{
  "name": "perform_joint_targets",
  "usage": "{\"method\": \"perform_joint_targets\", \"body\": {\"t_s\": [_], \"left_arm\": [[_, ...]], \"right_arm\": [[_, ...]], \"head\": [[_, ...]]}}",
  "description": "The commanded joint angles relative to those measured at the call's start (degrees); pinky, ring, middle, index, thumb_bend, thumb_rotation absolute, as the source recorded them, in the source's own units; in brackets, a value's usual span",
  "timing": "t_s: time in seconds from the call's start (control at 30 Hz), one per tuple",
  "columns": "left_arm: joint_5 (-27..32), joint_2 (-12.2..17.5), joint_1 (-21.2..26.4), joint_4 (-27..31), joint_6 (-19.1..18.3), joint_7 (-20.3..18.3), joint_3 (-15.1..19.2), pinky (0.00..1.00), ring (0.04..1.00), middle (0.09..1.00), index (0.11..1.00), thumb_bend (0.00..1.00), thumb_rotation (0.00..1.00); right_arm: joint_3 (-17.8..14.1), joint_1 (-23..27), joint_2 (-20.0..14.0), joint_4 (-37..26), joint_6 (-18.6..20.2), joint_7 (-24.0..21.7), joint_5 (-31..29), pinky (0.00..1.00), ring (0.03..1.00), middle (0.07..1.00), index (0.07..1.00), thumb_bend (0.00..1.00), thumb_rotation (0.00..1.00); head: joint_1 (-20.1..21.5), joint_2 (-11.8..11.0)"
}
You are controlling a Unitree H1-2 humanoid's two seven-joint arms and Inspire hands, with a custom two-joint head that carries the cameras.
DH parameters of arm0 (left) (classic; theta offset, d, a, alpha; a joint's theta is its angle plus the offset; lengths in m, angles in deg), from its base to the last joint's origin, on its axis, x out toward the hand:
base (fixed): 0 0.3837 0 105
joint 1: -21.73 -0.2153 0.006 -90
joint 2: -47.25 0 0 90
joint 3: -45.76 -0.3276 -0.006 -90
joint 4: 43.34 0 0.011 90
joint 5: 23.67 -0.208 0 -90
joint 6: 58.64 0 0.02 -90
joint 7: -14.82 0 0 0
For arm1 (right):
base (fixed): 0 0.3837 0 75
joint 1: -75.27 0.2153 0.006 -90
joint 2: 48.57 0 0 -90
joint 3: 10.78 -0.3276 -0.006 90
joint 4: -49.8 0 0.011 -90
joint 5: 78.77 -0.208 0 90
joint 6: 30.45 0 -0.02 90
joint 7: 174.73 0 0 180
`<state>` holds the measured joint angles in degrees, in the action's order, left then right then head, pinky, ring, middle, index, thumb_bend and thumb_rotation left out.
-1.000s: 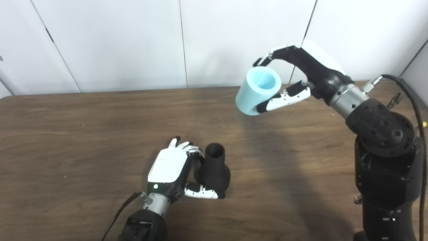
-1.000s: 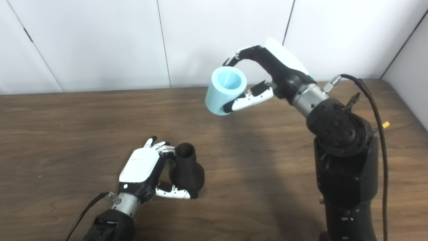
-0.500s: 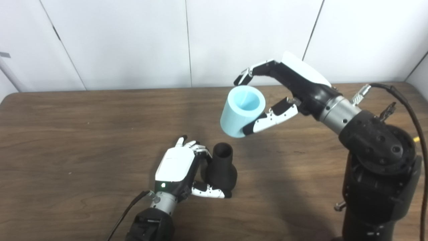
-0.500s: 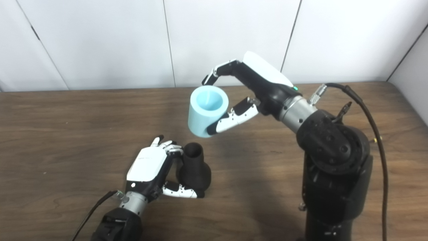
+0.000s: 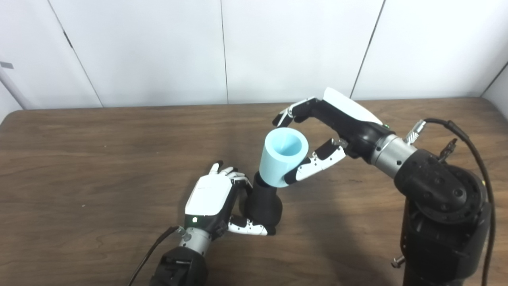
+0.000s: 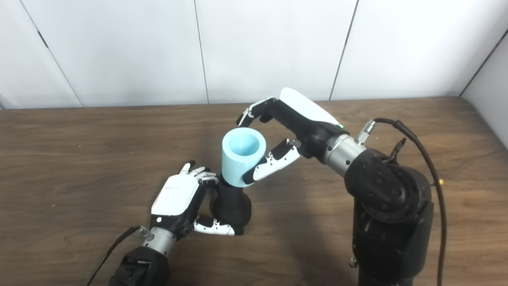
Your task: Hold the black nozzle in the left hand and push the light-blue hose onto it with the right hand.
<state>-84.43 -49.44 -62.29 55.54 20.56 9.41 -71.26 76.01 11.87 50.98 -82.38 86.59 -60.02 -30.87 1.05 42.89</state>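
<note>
The black nozzle (image 5: 265,206) stands upright on the wooden table (image 5: 79,159), wide base down. My left hand (image 5: 212,200) is shut on its lower body, thumb across the front. The light-blue hose (image 5: 282,157), a short thick tube with its open end up, sits tilted over the nozzle's narrow neck and hides the top of it. My right hand (image 5: 325,135) is shut on the hose, fingers over the far rim and thumb on the near side. In the right eye view the hose (image 6: 241,159) covers the nozzle (image 6: 232,206) mouth the same way.
White wall panels (image 5: 158,47) rise behind the table's far edge. My right arm's black body (image 5: 440,210) and its cable (image 5: 476,143) fill the right side. Bare table wood lies to the left and at the back.
My right hand has carried the hose down and to the left, from high above the table onto the nozzle's neck. My left hand and the nozzle have stayed put. The camera shifted slightly early on.
</note>
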Motion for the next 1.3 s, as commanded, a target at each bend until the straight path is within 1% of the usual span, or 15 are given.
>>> {"method": "perform_joint_targets", "body": {"t_s": [0.0, 0.27, 0.43, 0.57, 0.77, 0.87, 1.07, 1.27], "left_arm": [[0.06, -0.06, -0.36, -0.04, -0.26, -2.65, -0.80, 1.00, 0.879, 0.754, 0.481, 0.52, 0.05], [-0.03, 0.09, 0.00, -0.07, -0.59, -3.10, -0.60, 1.00, 0.877, 0.754, 0.481, 0.52, 0.05], [-0.22, 0.20, -0.02, -0.12, -0.38, -3.13, -0.69, 1.00, 0.874, 0.751, 0.481, 0.52, 0.05], [-0.17, 0.08, -0.14, 0.01, -0.20, -2.96, -0.78, 1.00, 0.871, 0.750, 0.481, 0.52, 0.05], [-0.56, -0.03, -0.20, -0.11, -0.37, -2.87, -0.88, 1.00, 0.874, 0.754, 0.482, 0.52, 0.05], [-0.27, -0.16, -0.21, -0.14, -0.45, -3.05, -0.79, 1.00, 0.879, 0.755, 0.482, 0.52, 0.05], [-0.32, -0.15, -0.18, -0.47, 0.00, -2.42, -0.90, 1.00, 0.876, 0.752, 0.482, 0.52, 0.05], [-0.20, -0.31, -0.39, 0.06, 0.08, -2.43, -0.91, 1.00, 0.876, 0.753, 0.482, 0.52, 0.05]], "right_arm": [[0.83, 0.97, -1.80, -0.90, -0.15, 0.35, -1.09, 0.77, 0.802, 0.733, 0.481, 0.52, 0.14], [3.07, -0.30, -3.90, 0.68, -0.15, 2.74, -2.52, 0.75, 0.802, 0.738, 0.483, 0.52, 0.14], [4.43, -0.11, -3.49, 0.94, -0.16, 5.32, -2.67, 0.76, 0.801, 0.733, 0.483, 0.52, 0.14], [5.03, 0.09, -2.73, 1.14, -0.15, 7.21, -2.89, 0.78, 0.799, 0.723, 0.482, 0.52, 0.14], [4.82, 0.33, -1.89, 1.06, -0.14, 8.23, -3.40, 0.79, 0.796, 0.728, 0.482, 0.52, 0.14], [4.67, 0.68, -1.37, 1.09, -0.14, 8.93, -3.32, 0.78, 0.793, 0.725, 0.481, 0.52, 0.14], [4.22, 1.33, -0.63, 0.85, -0.16, 7.97, -2.22, 0.78, 0.804, 0.734, 0.482, 0.52, 0.14], [6.41, 1.02, -2.69, 0.77, -0.16, 8.34, -2.34, 0.77, 0.795, 0.730, 0.482, 0.52, 0.14]], "head": [[0.03, 0.07], [-0.05, 0.00], [0.40, -0.09], [0.47, -0.06], [0.38, -0.10], [0.36, -0.14], [0.23, 0.03], [0.22, 0.52]]}}
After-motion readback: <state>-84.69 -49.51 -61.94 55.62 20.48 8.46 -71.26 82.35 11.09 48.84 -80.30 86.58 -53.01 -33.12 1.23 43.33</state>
